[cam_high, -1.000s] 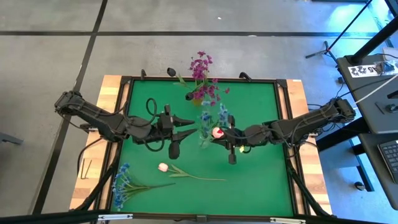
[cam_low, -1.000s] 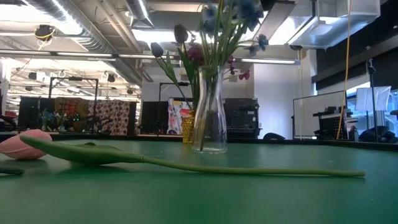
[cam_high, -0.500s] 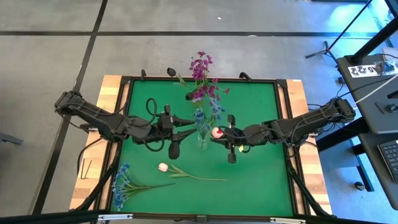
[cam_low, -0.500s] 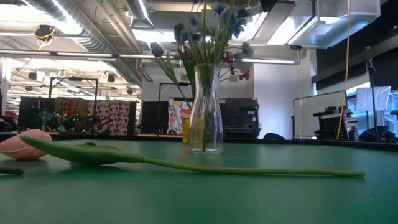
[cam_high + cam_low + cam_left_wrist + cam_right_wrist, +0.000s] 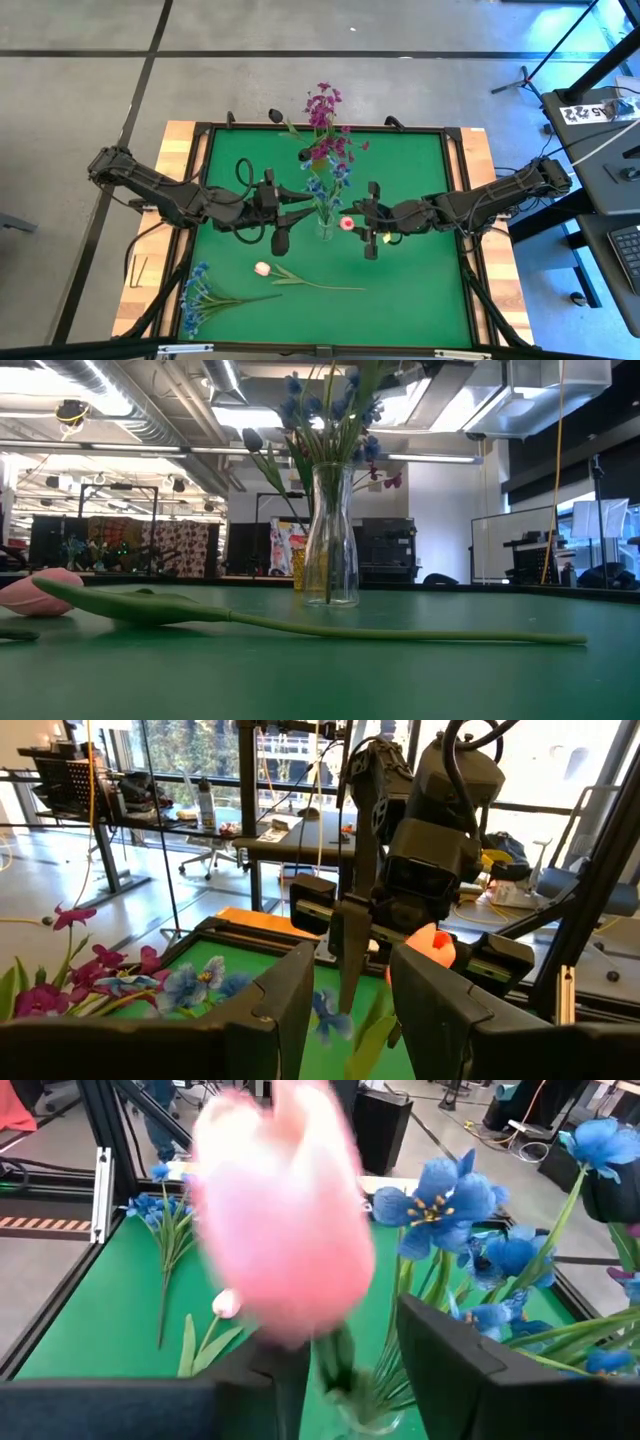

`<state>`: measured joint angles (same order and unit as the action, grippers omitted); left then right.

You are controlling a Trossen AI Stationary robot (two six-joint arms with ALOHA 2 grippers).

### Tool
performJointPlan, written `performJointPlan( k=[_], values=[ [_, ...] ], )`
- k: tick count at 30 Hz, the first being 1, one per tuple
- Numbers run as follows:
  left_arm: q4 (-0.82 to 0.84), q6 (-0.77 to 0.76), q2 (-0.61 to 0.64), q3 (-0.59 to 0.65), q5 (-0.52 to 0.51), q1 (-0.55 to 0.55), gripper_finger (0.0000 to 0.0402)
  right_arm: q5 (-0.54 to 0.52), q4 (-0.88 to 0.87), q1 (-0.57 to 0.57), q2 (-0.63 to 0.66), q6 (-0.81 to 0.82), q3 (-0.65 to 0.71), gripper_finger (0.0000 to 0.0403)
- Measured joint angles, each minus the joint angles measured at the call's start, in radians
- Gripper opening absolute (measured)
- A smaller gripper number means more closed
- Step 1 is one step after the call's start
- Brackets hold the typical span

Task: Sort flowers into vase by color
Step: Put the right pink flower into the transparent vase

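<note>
A clear glass vase [image 5: 325, 228] [image 5: 330, 540] stands at the table's middle and holds a blue-blossom spray [image 5: 324, 184] [image 5: 470, 1210]. My left gripper [image 5: 308, 200] [image 5: 350, 1000] is open just left of those blossoms. My right gripper [image 5: 358, 224] [image 5: 340, 1350], just right of the vase, is opening around a pink tulip [image 5: 347, 223] [image 5: 285, 1220]. A yellow vase [image 5: 305, 155] near the far edge carries magenta sprays [image 5: 325, 125] and a dark-budded stem [image 5: 276, 115]. A second pink tulip [image 5: 263, 268] [image 5: 40, 592] and a blue spray [image 5: 198, 295] lie flat on the near part of the table. My right gripper has the tulip's green stem [image 5: 335, 1352] between its two fingers, just below the blossom. The fingers come in level from the table's right. The tulip is lifted clear of the table, and its blossom sticks out past the fingertips toward the glass vase. The lower stem is hidden.
The lying tulip's long stem [image 5: 325, 286] [image 5: 400, 630] runs toward the table's right. The green mat [image 5: 420, 300] has open room to the right and near right. A raised dark frame [image 5: 460, 200] edges the table. The room beyond shows desks and equipment.
The blue spray has sunk lower into the glass vase, and the vase still stands upright. My right gripper has barely moved, but has begun to open around the tulip.
</note>
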<state>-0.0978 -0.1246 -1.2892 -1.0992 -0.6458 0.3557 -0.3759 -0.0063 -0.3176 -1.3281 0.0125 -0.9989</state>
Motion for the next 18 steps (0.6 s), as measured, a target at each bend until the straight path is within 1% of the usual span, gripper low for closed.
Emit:
performJointPlan(
  k=[3,5,9,12,14,18],
  values=[
    [0.002,0.000,0.000,0.000,0.000,0.000,0.0130,0.000,-0.006,0.000,0.002,-0.018,0.000,0.0159],
    [0.009,0.000,0.000,0.000,0.000,0.000,0.0130,-0.001,-0.050,0.000,0.015,-0.018,-0.004,0.0163],
    [0.027,0.000,0.000,0.000,0.000,0.000,0.0130,-0.055,-0.257,-0.003,0.045,0.012,-0.071,0.0167],
    [0.027,0.000,0.001,0.000,0.000,0.000,0.0130,-0.060,-0.375,-0.003,0.047,0.049,-0.130,0.0168],
    [0.027,0.000,0.002,0.000,0.000,-0.002,0.0130,-0.058,-0.396,-0.003,0.047,0.056,-0.152,0.0168],
    [0.032,-0.005,0.002,0.000,-0.001,-0.004,0.0130,-0.013,-0.393,-0.003,0.047,0.042,-0.166,0.0168]
  ],
)
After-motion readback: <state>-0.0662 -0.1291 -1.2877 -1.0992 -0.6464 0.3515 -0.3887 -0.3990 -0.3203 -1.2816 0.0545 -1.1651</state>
